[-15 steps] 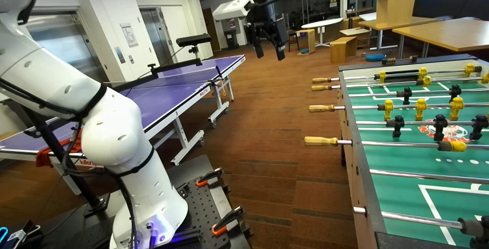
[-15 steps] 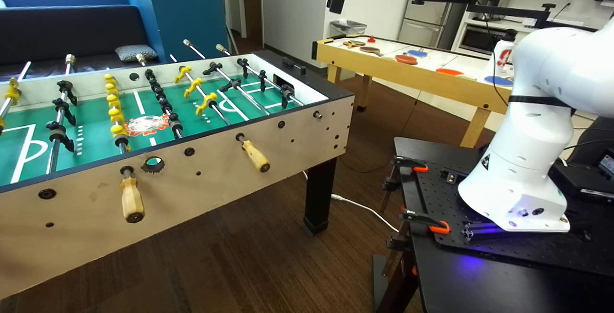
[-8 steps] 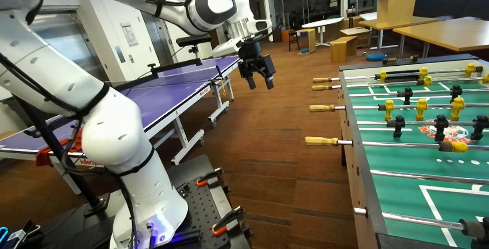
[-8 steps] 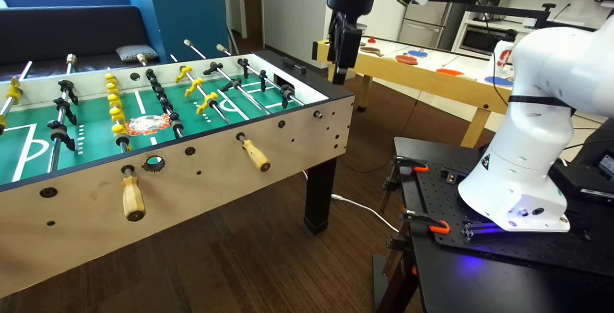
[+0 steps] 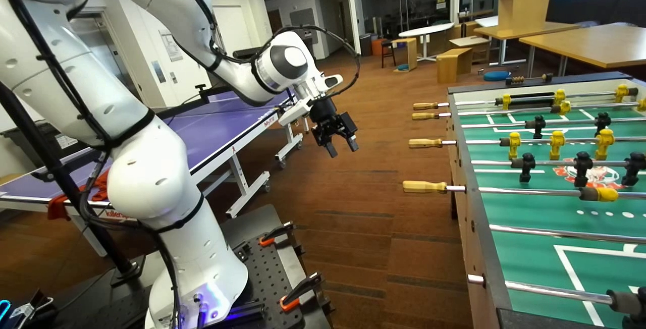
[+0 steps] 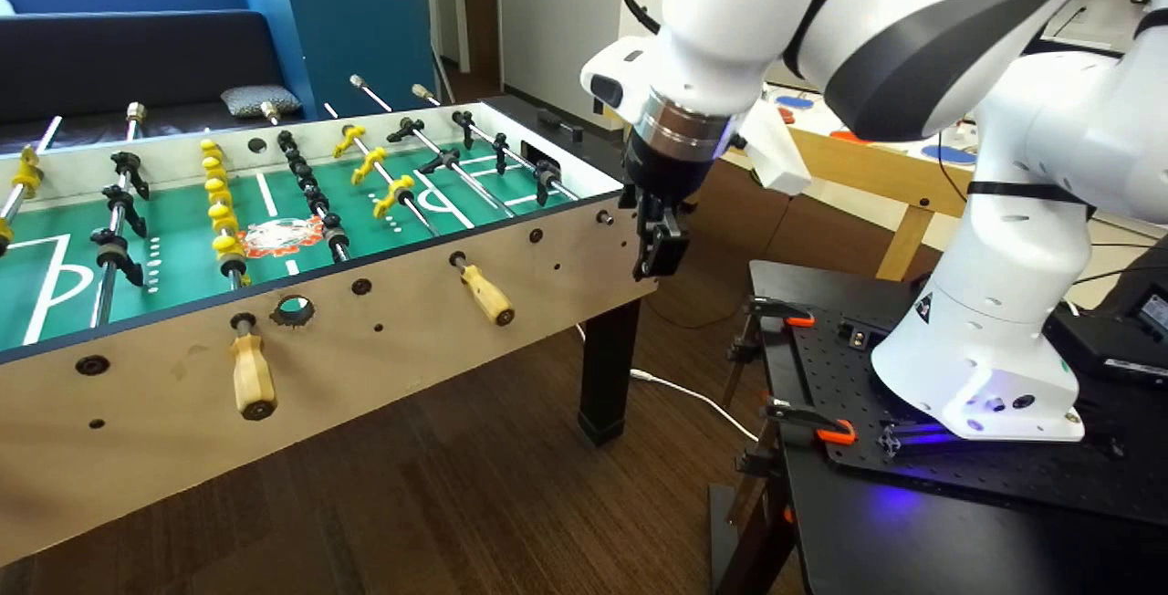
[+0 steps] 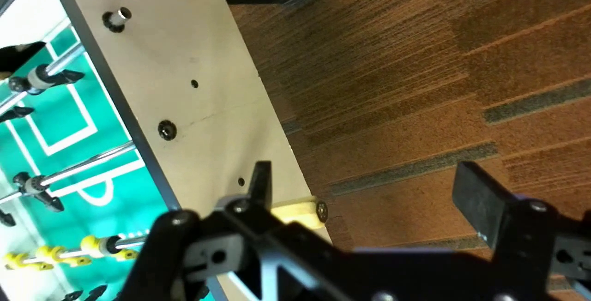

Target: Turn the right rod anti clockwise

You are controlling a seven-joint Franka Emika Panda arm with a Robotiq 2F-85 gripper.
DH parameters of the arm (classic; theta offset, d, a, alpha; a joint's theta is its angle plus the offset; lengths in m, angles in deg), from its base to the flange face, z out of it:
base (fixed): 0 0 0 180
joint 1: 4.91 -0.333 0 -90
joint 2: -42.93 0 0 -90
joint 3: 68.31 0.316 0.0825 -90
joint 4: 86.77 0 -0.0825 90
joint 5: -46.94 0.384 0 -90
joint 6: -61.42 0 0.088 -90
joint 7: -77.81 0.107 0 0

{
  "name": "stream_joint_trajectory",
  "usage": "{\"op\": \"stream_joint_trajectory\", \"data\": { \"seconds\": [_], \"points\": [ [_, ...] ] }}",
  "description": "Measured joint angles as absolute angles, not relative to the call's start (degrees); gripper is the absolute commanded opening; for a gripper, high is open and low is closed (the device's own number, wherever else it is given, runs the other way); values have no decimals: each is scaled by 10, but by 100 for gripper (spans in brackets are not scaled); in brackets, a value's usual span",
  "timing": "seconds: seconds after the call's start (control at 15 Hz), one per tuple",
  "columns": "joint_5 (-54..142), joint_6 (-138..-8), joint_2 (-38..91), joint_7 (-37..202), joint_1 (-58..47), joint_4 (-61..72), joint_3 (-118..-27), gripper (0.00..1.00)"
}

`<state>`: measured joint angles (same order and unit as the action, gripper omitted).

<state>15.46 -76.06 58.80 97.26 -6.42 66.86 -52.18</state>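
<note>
The foosball table's wooden rod handle nearest the robot point(image 5: 424, 186) sticks out of the side panel, and it also shows in an exterior view point(image 6: 486, 296). In the wrist view, the handle point(image 7: 300, 212) lies beyond my left-hand finger, partly hidden by it. Its rod point(image 5: 525, 191) carries yellow players. My gripper point(image 5: 342, 150) points down and hangs in the air beside the table, apart from the handle. It also shows in an exterior view point(image 6: 652, 259). In the wrist view the fingers point(image 7: 364, 174) stand wide apart with nothing held between them.
A second wooden handle point(image 6: 253, 381) sticks out further along the panel point(image 6: 401, 339). A bare rod stub point(image 6: 604, 218) is near the table's corner. A black table leg point(image 6: 610, 371) stands below. A purple ping-pong table point(image 5: 222, 127) is behind the arm. Clamps point(image 5: 303, 288) hold the base plate.
My gripper has come down from high up to beside the foosball table's side, with the arm bending lower. The fingers stay apart. The handles and rods have not moved.
</note>
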Motion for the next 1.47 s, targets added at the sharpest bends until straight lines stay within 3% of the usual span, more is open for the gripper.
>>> {"op": "stream_joint_trajectory", "data": {
  "seconds": [0.33,0.8,1.13,1.47],
  "points": [
    [-84,-782,513,1135,-48,679,-487,100],
    [-121,-772,475,1134,-63,676,-519,100],
    [-280,-645,448,1244,-113,666,-523,100],
    [-408,-499,339,1460,-176,636,-522,100]
  ]
}}
